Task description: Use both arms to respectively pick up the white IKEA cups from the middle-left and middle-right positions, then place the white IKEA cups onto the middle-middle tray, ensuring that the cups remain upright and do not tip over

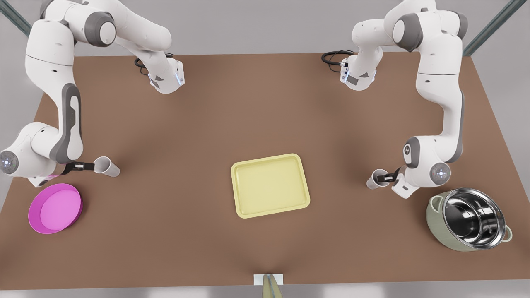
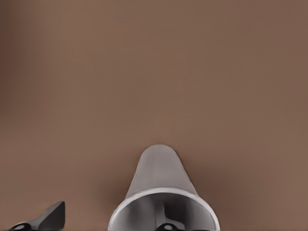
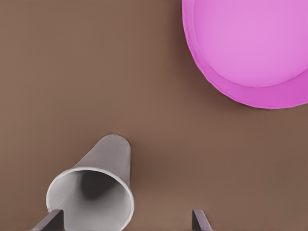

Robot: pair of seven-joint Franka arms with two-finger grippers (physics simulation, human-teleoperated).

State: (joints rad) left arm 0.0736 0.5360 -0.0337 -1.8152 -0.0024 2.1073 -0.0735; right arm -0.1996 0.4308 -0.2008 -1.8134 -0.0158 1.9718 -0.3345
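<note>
In the front view, one white IKEA cup stands at that view's left, just above the magenta bowl. My right gripper is level with its rim; the right wrist view shows this gripper open, the cup between its fingers and close to one of them. A second cup stands at the front view's right. My left gripper reaches over its rim. In the left wrist view this gripper is open, with one finger inside the cup and one outside. The pale-yellow tray lies in the middle.
A magenta bowl sits near the table's front at the front view's left, close below my right gripper, and appears in the right wrist view. A steel-lined green pot stands at the front right, below my left arm.
</note>
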